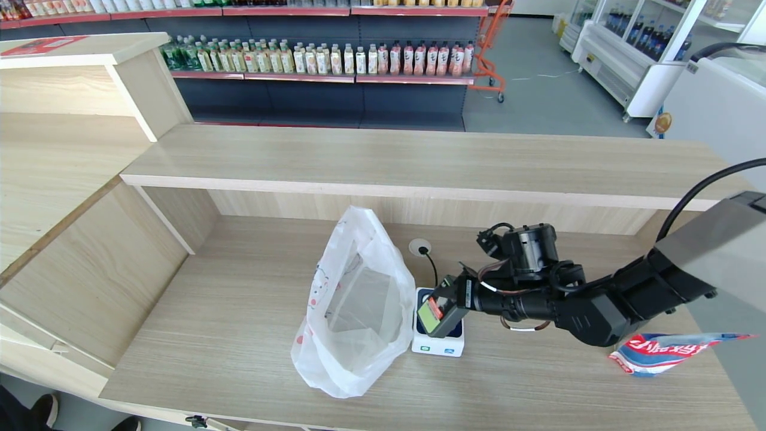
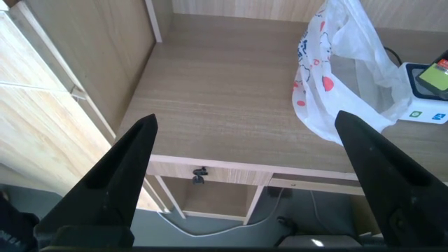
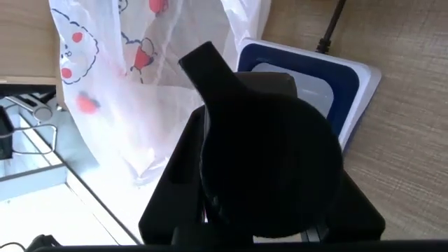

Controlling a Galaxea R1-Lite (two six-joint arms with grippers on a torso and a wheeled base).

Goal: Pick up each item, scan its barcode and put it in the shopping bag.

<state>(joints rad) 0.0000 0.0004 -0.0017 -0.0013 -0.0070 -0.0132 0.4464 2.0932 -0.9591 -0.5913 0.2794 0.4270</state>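
- Right jaws [image 1: 444,310], centre right of the head view, pinch a small dark pack [image 1: 432,315], which hangs just above the scanner [image 1: 438,345].
- The pack's green face has a red strip at one edge. It is turned to the frame's left, toward the shopping bag [image 1: 353,311], and tipped slightly up.
- The pack's long axis is part covered by the jaws, so I cannot tell it for sure. The print on its label is too small to read.
- The scanner is a white box with a blue top and sits on the bench [image 1: 239,335] just right of the bag. Its black cable runs up to a round hole [image 1: 420,246].
- The bag is white and thin with red and black cartoon marks. It stands in the centre of the frame with its mouth up.
- A snack bag [image 1: 664,352] lies flat at lower right. It is blue, white and red with large red lettering, and its long axis runs left to right.
- Left jaws [image 2: 245,126] are spread wide and hold nothing, off the bench's near edge.
- Shelves of bottles [image 1: 311,60] run across the top of the frame.
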